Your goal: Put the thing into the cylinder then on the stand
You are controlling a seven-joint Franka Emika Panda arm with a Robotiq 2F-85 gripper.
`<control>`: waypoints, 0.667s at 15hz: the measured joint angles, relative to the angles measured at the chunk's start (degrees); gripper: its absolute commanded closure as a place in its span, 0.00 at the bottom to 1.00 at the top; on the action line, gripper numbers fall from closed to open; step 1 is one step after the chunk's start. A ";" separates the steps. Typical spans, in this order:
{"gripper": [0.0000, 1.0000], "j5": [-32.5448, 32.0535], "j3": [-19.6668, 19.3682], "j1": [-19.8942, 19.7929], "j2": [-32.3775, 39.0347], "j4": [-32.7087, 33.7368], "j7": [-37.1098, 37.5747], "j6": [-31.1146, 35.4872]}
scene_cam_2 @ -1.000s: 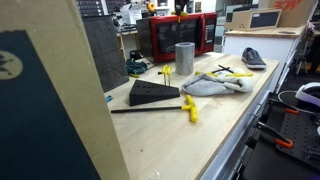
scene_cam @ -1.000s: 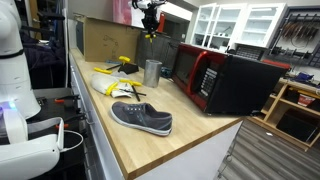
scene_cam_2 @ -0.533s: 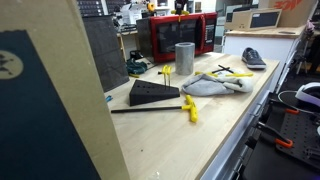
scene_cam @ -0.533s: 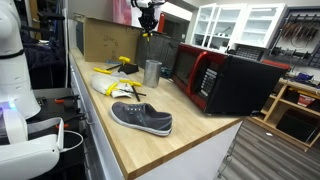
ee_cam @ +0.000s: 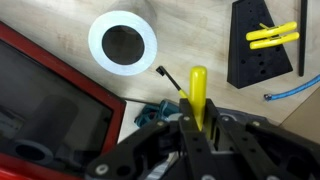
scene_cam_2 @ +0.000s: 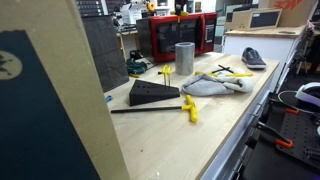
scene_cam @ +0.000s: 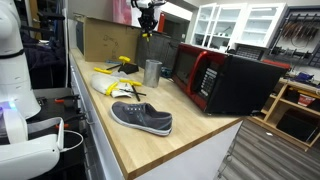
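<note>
Wrist view shows the fingers (ee_cam: pixel 184 135) clamped on the yellow-handled thing (ee_cam: pixel 197 92), high over the desk (ee_cam: pixel 200 20), with the open cylinder (ee_cam: pixel 122 42) below and slightly aside of them, so neither the cylinder step nor the stand (scene_cam: pixel 122 64) step looks done yet.

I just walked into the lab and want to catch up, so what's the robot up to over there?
The arm's gripper hangs high above the workbench, jaws shut on a small yellow-handled screwdriver. The grey metal cylinder stands nearly below it, beside the red-fronted microwave, and looks empty from the wrist view. The screwdriver has not gone in yet.
</note>
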 measured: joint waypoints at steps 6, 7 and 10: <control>0.96 1.71 2.89 2.95 4.05 3.78 -7.65 -0.04; 0.96 2.45 3.39 3.38 5.01 4.94 -9.53 -0.06; 0.96 5.18 4.96 3.97 8.06 8.44 -17.62 -0.13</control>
